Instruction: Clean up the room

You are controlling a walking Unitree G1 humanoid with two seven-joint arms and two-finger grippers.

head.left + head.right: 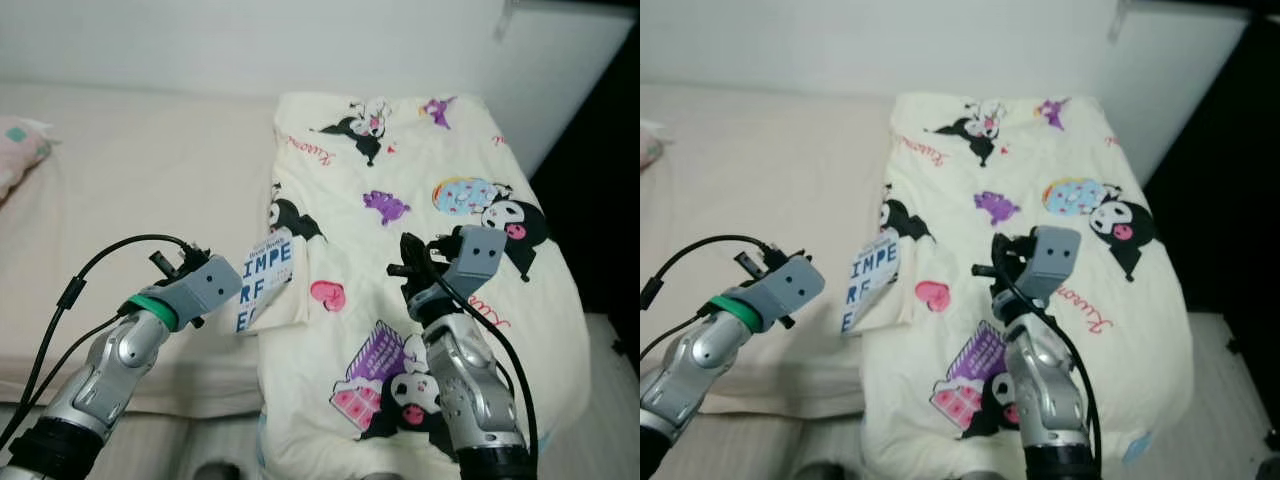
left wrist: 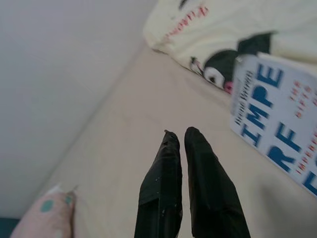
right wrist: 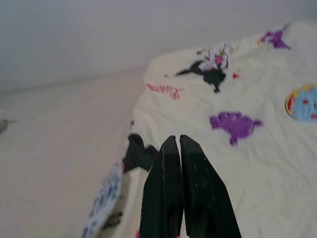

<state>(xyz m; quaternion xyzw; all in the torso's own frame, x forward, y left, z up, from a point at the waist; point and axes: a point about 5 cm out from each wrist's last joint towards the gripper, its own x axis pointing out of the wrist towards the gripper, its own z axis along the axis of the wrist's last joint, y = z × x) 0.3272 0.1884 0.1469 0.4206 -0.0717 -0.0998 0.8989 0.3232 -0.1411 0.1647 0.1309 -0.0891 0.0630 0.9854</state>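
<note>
Fingers [image 3: 179,144] closed, book [image 1: 263,279] perhaps under quilt [image 1: 420,200]

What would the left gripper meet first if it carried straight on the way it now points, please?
Probably the bare sheet: the left gripper, shut, points along it, passing beside the book. Depth is unclear.

A bed with a pale beige sheet [image 1: 130,190] runs along the far wall. On its right part lies a folded cream quilt printed with cartoon figures [image 1: 420,200]. A white book with blue letters [image 1: 262,280] rests at the quilt's left edge. A pink pillow [image 1: 18,150] sits far left.
</note>
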